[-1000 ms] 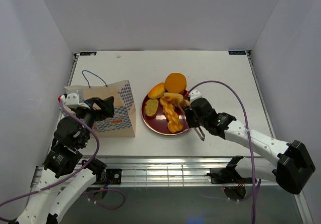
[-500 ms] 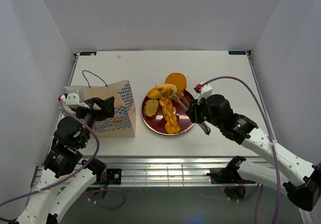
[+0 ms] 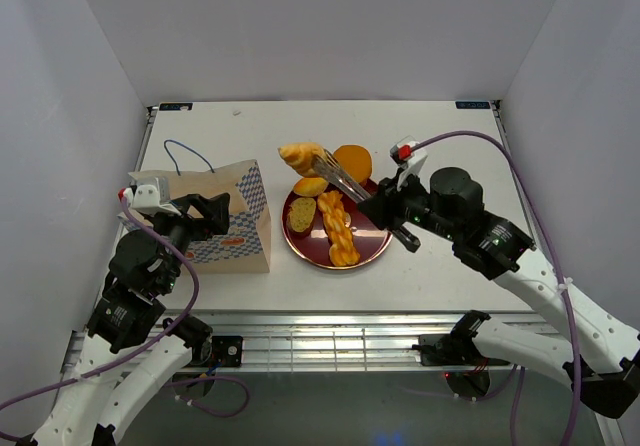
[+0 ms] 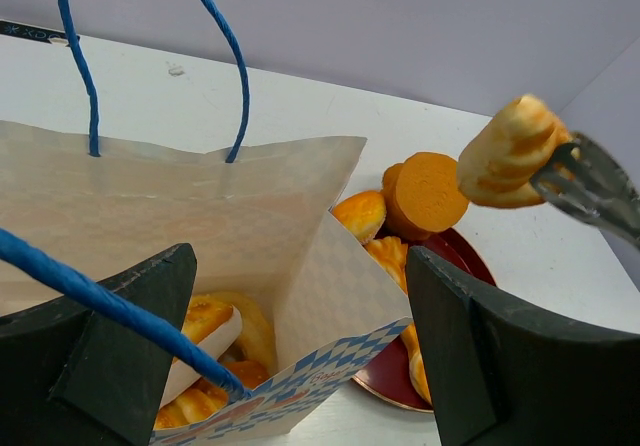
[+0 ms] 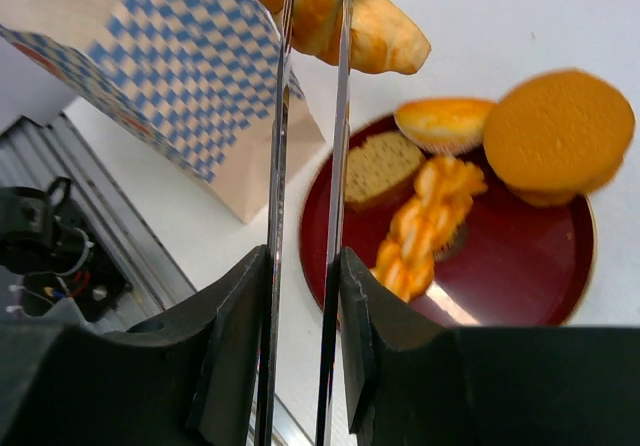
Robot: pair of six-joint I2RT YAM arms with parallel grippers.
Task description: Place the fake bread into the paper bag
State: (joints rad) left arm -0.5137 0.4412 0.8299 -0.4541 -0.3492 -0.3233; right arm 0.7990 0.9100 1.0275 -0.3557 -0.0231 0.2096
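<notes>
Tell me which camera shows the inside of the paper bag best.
Left wrist: it looks down into the open paper bag, bread pieces at the bottom. Top external has the left gripper over the opening; right wrist shows only the checkered outside.

Bread loaf lifted off the plate

The right gripper (image 3: 363,202) now sits higher and further left than before. The bread loaf (image 3: 298,154) it grips has left the plate (image 3: 368,231) and hangs above its far-left edge, nearer the paper bag (image 3: 235,228).
</notes>
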